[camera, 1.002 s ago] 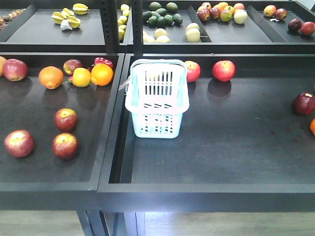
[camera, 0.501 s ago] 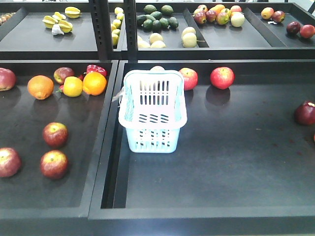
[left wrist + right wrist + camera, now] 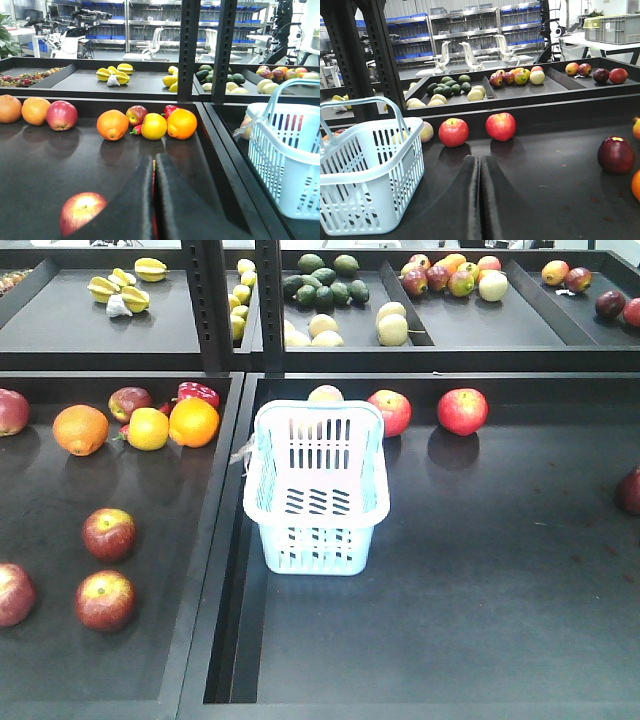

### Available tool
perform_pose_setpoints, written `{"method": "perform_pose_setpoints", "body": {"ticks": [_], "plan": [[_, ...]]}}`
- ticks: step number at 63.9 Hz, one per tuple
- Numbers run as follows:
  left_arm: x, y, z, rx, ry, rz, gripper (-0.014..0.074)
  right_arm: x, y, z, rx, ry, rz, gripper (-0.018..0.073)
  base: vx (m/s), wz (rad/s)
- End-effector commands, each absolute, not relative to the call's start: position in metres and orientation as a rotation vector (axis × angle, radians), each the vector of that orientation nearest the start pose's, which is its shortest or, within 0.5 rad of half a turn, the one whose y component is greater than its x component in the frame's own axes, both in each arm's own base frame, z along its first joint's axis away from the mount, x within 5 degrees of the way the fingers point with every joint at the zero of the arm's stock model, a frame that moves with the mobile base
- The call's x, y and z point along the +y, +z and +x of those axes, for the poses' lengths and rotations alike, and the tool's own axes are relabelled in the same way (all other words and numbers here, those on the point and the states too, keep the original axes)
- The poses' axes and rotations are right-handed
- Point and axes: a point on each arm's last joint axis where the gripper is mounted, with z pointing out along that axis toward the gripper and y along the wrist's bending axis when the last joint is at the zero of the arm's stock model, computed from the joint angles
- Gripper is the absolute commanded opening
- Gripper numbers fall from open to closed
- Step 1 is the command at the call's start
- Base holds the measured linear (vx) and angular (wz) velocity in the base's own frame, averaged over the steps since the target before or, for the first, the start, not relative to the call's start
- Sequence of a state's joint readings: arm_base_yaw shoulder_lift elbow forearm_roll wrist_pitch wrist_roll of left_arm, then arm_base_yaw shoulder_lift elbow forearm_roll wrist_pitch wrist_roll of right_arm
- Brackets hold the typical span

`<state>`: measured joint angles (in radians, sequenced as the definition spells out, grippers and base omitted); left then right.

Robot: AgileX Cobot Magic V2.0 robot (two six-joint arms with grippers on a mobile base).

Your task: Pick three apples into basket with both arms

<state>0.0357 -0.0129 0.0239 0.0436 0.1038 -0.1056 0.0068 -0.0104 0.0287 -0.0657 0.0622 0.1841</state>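
The basket (image 3: pixel 318 490) is set on the bench (image 3: pixel 480 570); apples (image 3: pixel 108 533) are noted near left. The left end effector (image 3: pixel 154 200) and right end effector (image 3: pixel 480 195) are seen closed, apparently empty.

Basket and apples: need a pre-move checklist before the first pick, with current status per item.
1. Basket upright and empty: ok, only its slotted floor shows.
2. Three red and yellow apples lying free and apart from each other at the front of the left tray: ok.
3. Left gripper open for a grasp: not ok, jaws shut on nothing.
4. Right gripper open for a grasp: not ok, jaws shut on nothing.
5. Left gripper lined up on an apple: not ok, the nearest one lies off to its side in the left wrist view.
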Motion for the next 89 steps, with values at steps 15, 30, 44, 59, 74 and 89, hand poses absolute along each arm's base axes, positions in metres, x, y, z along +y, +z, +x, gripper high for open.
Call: {"method": "perform_pose_setpoints", "body": {"ticks": [15,30,44,59,74,89], "plan": [[0.0020,0.1960,0.0564,1.531,-0.031,-0.084,-0.0006,0.0000,0.2007,0.0564,1.497,0.080,0.074,-0.0004,0.07,0.02],[0.0020,0.1960,0.0564,1.531,-0.031,-0.084,-0.0006,0.0000,0.2007,0.0564,1.497,0.080,0.074,-0.0004,0.06,0.02],[0.0020,0.1960,0.0564,1.531,-0.031,-0.084,-0.0006,0.0000,0.2007,0.0564,1.497,0.080,0.074,-0.0004,0.05,0.02],[0.0020,0.1960,0.0564,1.531,-0.031,-0.084,-0.0006,0.0000,0.2007,0.0564,1.497,0.080,0.074,-0.0004,0.04,0.02],[0.0020,0.1960,0.0564,1.531,-0.031,-0.084,-0.0006,0.0000,0.2007,0.0564,1.497,0.080,0.074,-0.0004,0.03,0.01],[0.0020,0.1960,0.0564,1.531,-0.031,-0.084,-0.0006,0.0000,0.2007,0.0564,1.497,0.080,0.074,-0.0004,0.03,0.01]]}}
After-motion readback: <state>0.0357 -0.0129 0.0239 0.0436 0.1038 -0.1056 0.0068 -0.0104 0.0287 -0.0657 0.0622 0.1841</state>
